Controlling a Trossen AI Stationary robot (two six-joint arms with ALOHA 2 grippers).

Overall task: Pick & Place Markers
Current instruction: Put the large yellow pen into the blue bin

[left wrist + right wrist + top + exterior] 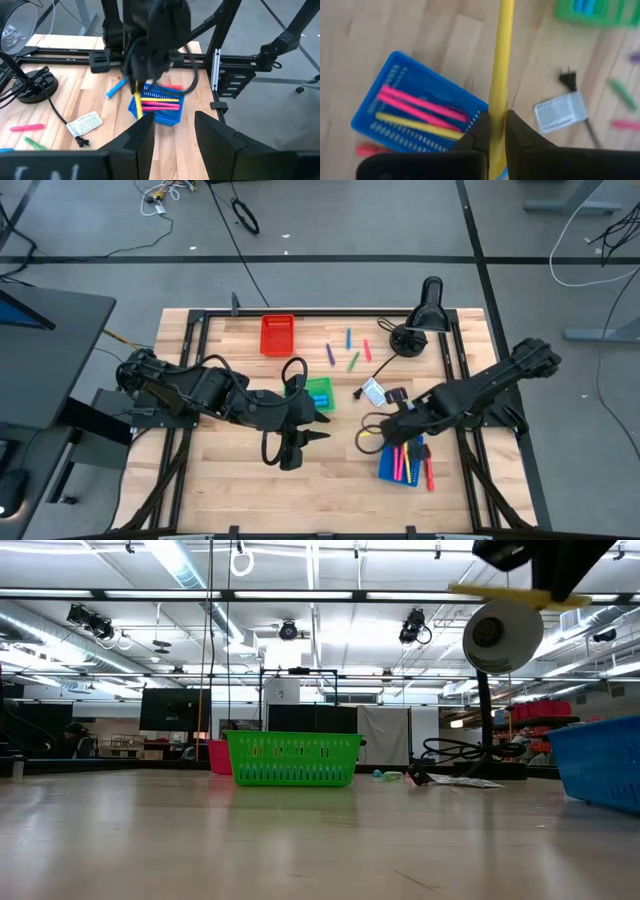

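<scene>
Two arms reach in over the wooden table (pixel 240 480) from opposite sides. On the left, the left gripper (pixel 292 452) hangs over bare wood just in front of the green tray (pixel 318 393), its fingers (pixel 141 140) standing apart with nothing between them; open board lies all around it toward the front edge. Behind it, near the back rail, sits the red tray (pixel 277 334).

Toward the middle back, several loose markers (pixel 352 360) lie scattered on the wood in purple, blue, green and pink, each pointing its own way, well apart from the trays. A small white card (pixel 373 391) lies just right of the green tray, beside a black cable and the lamp base (pixel 407 340).

Further right, the right gripper (pixel 497 131) is clamped on a yellow marker (pixel 500 60), held above the back-left edge of the blue tray (pixel 390 70). In the wrist view the marker's long axis runs straight out ahead of the fingers; in the low view it lies roughly level, well above the table. Inside the blue tray, pink markers (pixel 415 105) and another yellow one (pixel 415 126) lie side by side along the tray's length. A red marker (pixel 429 476) lies on the wood just outside the tray's right wall, roughly parallel with it. Little room remains between that tray and the right rail.
</scene>
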